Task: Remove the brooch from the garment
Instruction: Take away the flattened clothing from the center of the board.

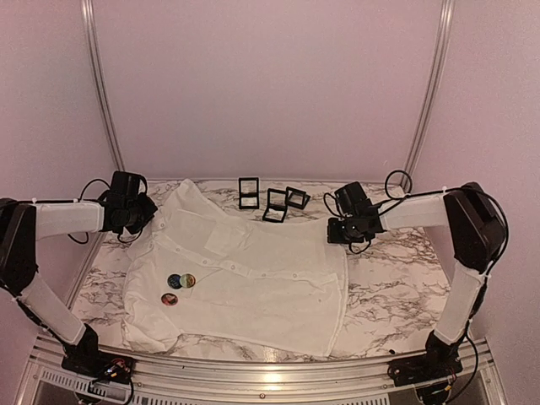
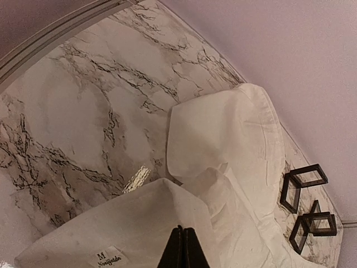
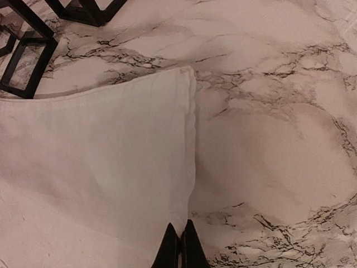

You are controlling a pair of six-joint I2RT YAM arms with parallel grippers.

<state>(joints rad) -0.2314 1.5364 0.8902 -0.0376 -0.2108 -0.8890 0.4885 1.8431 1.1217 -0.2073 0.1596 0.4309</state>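
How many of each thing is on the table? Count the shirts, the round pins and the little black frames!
Shirt: 1
Round pins: 3
Black frames: 3
Total: 7

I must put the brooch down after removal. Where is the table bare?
The widest bare table lies right of the shirt, up to the right arm. A narrower strip runs between the shirt and the left arm. The back is crowded by three black frames.
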